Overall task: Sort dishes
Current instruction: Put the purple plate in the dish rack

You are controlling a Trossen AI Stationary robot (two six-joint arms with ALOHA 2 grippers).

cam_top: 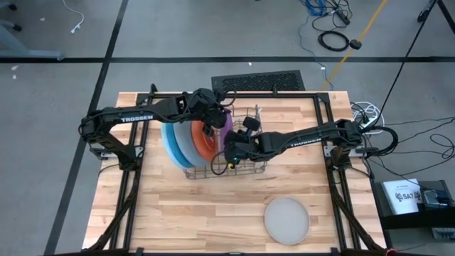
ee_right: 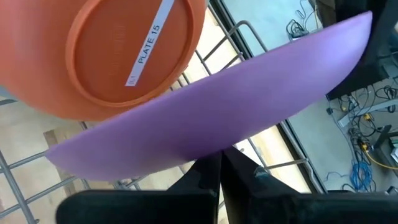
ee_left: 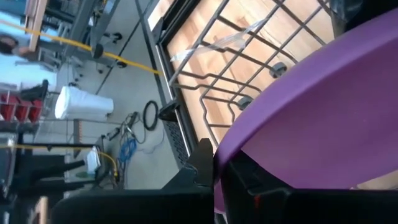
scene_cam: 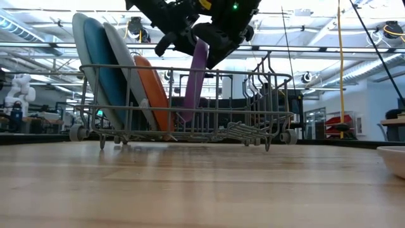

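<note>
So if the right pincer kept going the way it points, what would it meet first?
The purple plate: the right pincer is already at its rim. Straight beyond sits the orange plate, though depth there is unclear.

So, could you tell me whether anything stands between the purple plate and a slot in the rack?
Nothing visible does. The purple plate stands upright in the wire rack, just beside the orange plate, with both the left gripper and the right gripper at its top edge. The rack space on its other side holds no plates.
</note>
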